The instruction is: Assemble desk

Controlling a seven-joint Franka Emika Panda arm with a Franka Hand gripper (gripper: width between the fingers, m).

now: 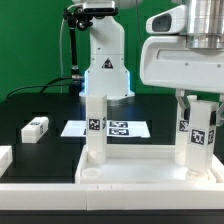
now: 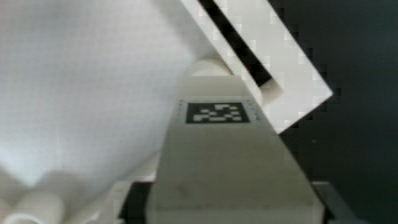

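Note:
The white desk tabletop panel [image 1: 120, 175] lies across the front of the exterior view, rim up. One tagged square leg [image 1: 95, 125] stands on it at the exterior view's left, and another [image 1: 183, 125] at the right. My gripper [image 1: 200, 105] hangs over the right corner, shut on a third tagged leg [image 1: 204, 135] held upright with its lower end at the panel. In the wrist view the held leg [image 2: 222, 150] runs between my fingers [image 2: 150, 197] down to a corner of the panel [image 2: 89, 100]. The gripper itself [image 2: 235, 200] closes on the leg's sides.
A loose tagged leg [image 1: 35, 127] lies on the black table at the exterior view's left. The marker board [image 1: 115, 128] lies behind the panel. The robot base [image 1: 103, 65] stands at the back. A low white rail [image 1: 5, 157] sits at the left edge.

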